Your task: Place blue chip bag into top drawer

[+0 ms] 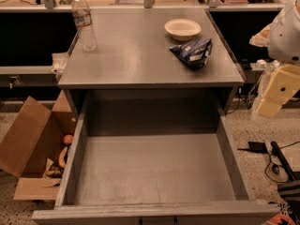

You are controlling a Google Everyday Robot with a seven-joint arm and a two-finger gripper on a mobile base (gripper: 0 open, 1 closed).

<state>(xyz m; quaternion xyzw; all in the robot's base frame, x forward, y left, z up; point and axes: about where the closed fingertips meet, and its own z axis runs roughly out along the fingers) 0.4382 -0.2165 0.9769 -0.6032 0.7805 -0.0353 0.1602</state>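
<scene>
The blue chip bag (192,51) lies crinkled on the grey cabinet top (131,55), at its right front, just in front of a white bowl (182,29). The top drawer (154,172) is pulled wide open below the top, and nothing lies on its flat bottom. My gripper (273,97) hangs at the right edge of the view, beside the cabinet's right side, to the right of and lower than the bag. It holds nothing that I can see.
A clear water bottle (84,22) stands at the top's back left. An open cardboard box (33,144) with items in it sits on the floor at the left. Black cables and gear (276,158) lie on the floor at the right.
</scene>
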